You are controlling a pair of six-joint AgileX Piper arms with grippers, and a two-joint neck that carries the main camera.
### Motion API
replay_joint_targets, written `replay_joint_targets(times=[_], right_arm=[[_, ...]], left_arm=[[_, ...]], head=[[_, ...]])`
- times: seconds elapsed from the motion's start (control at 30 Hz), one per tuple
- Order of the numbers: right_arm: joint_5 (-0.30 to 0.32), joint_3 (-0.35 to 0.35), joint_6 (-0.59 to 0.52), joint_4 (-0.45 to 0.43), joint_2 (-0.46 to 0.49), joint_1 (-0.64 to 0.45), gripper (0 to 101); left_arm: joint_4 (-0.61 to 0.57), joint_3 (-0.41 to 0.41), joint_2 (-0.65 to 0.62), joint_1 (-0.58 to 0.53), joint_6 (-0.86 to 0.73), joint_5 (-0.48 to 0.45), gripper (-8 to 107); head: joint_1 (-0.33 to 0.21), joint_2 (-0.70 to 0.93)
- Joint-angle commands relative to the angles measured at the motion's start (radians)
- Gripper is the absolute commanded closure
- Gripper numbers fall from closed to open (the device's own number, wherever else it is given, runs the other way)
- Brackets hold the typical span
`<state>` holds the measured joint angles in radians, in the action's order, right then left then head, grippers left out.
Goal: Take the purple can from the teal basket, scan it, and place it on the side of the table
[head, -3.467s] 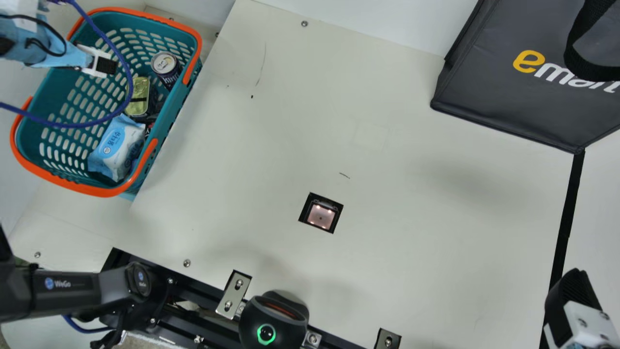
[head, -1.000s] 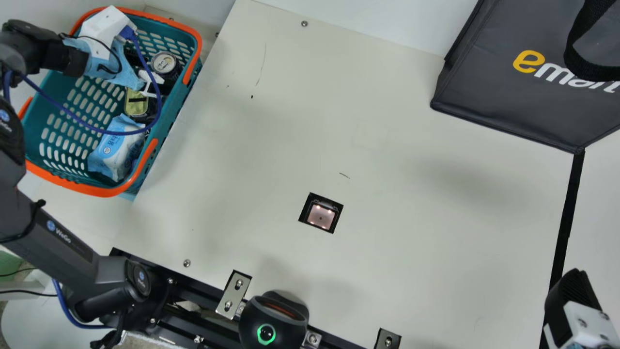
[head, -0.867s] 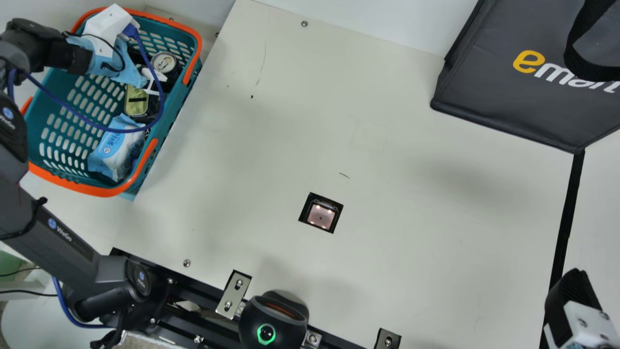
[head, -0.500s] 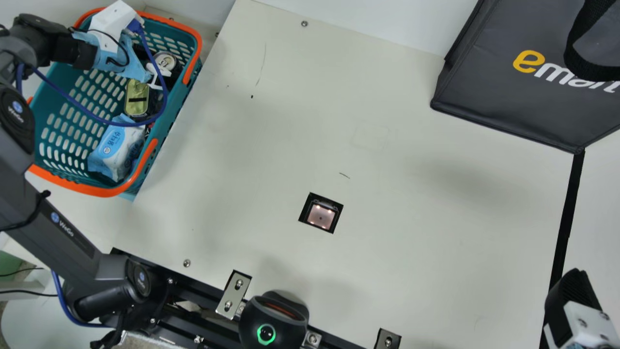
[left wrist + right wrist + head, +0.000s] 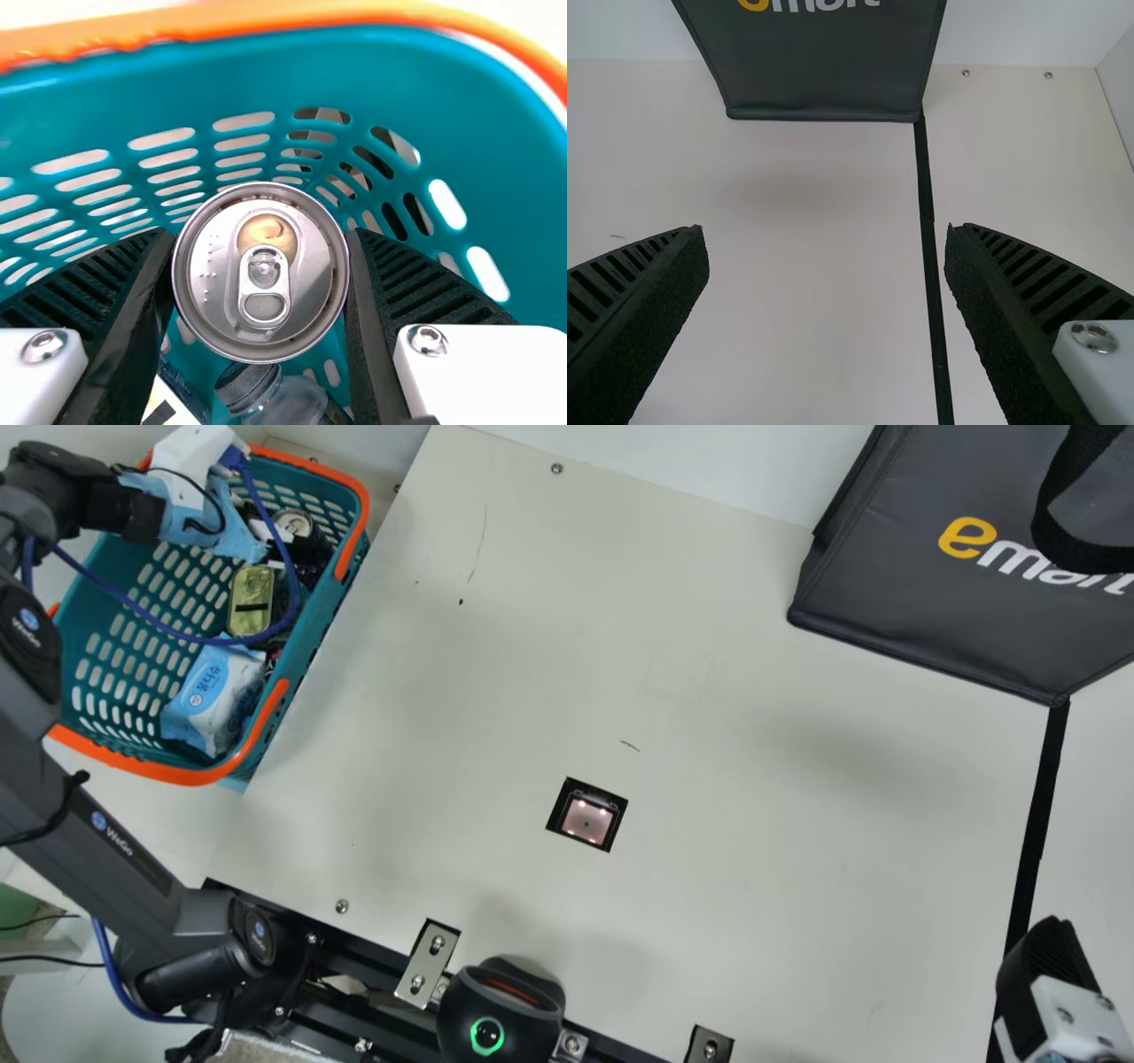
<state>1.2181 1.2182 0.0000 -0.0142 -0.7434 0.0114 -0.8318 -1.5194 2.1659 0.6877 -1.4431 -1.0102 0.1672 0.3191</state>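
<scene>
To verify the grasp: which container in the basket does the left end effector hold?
The round can with silver pull-tab lid, its rim between both fingers; the capped bottle and gold-topped tin are not gripped.

- We read "emart" on the dark grey bag (image 5: 966,633), main view, two o'clock: yellow "e", rest white, last letter clipped by the view's edge.
- Same word on the bag in the right wrist view, twelve o'clock; we get only the lower part of the letters.
- We read "WeGo" on our left arm's long link (image 5: 106,877), main view, between eight and nine o'clock: white text, round blue logo beside it.
- Our left arm's round joint cover (image 5: 31,651), nine o'clock: "WeGo" again, small, tilted.
- Blue-and-white pack (image 5: 208,700), nine o'clock: Korean characters in a blue oval, too small for us to read surely.
</scene>
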Motion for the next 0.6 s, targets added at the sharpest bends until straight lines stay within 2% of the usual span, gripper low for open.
replay_joint_targets(times=[0.0,0.27,0.57], right_arm=[[0.000,0.000,0.000,0.000,0.000,0.000,6],[0.000,0.000,0.000,0.000,0.000,0.000,6],[0.000,0.000,0.000,0.000,0.000,0.000,6]], left_arm=[[-0.008,0.002,-0.018,0.009,0.013,-0.003,107],[-0.016,0.038,-0.130,0.044,0.106,0.012,107],[0.041,0.107,-0.315,0.060,0.289,0.068,107]], head=[[-0.029,0.002],[-0.029,0.002],[-0.029,0.002]])
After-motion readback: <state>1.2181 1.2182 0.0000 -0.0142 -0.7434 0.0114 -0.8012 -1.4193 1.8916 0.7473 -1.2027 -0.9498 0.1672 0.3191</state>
